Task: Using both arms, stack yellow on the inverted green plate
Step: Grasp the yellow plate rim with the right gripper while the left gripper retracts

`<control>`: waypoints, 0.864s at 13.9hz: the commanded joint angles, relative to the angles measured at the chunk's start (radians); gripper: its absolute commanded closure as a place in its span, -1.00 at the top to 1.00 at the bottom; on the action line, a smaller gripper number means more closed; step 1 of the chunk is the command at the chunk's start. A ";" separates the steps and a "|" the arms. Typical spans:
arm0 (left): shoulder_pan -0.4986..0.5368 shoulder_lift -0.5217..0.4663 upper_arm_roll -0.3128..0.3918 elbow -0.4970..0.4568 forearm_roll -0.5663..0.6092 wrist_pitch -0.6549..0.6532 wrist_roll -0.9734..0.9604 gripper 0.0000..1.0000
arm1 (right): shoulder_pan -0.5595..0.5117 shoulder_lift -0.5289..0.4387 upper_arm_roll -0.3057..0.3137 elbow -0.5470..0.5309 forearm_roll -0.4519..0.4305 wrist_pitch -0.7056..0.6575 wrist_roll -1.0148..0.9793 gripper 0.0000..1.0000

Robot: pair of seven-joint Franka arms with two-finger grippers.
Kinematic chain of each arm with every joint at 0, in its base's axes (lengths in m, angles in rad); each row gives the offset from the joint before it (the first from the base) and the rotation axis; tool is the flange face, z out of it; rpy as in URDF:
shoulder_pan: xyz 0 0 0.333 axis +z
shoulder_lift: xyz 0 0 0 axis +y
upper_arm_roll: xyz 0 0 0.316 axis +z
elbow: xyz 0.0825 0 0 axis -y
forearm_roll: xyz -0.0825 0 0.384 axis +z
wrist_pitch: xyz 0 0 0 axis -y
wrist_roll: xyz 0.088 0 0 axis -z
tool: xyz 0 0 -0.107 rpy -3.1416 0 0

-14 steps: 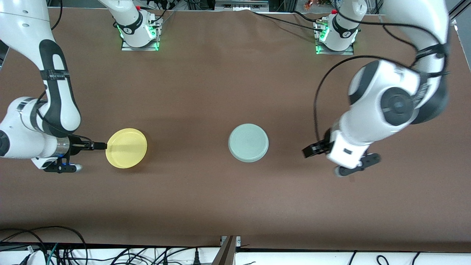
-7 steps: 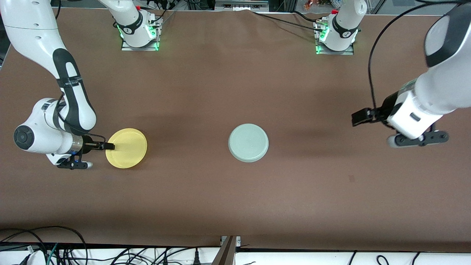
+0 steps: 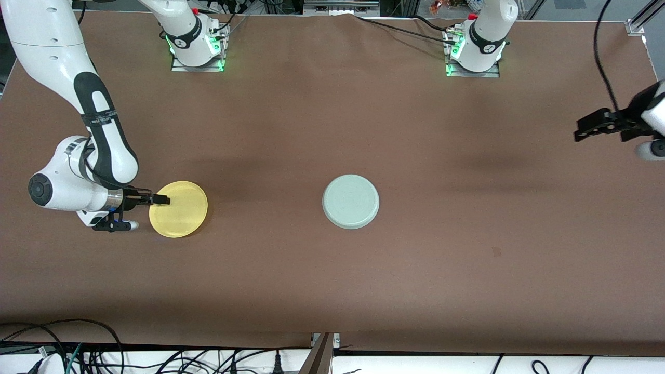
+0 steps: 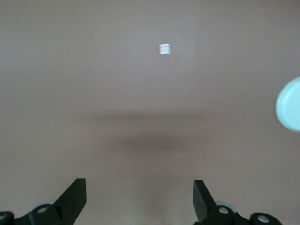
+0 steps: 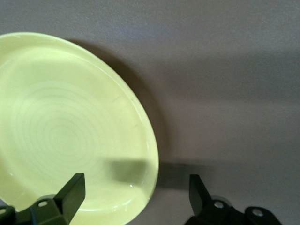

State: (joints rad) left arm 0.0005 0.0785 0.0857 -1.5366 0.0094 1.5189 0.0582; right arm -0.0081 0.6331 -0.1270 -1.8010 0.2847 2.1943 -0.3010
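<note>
one yellow plate, one green plate, two arms

We see two white jointed arms, the right arm with glossy shells, a black inlay band with small white lettering and a round dark joint cap. Both bases glow green on metal plates, with red tips above. Black cables trail along the left arm. Black two-finger grippers show silver screws in the wrist views

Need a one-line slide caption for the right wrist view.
Right gripper open at the rim of the yellow plate, one finger over the plate, the other over bare brown table.
</note>
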 commanded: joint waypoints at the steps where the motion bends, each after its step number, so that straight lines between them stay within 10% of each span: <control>1: -0.030 -0.097 0.057 -0.199 -0.012 0.143 0.057 1.00 | -0.032 -0.003 0.010 -0.023 0.025 0.018 -0.073 0.16; 7: -0.037 -0.180 0.022 -0.330 -0.008 0.222 -0.054 1.00 | -0.044 -0.003 0.010 -0.014 0.025 0.009 -0.096 -1.00; 12: -0.037 -0.169 0.020 -0.314 -0.006 0.227 -0.058 1.00 | -0.039 -0.062 0.059 0.060 0.036 -0.028 -0.087 -1.00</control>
State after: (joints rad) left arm -0.0368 -0.0769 0.1059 -1.8451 0.0093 1.7365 0.0095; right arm -0.0413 0.6248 -0.1124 -1.7747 0.2999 2.1962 -0.3740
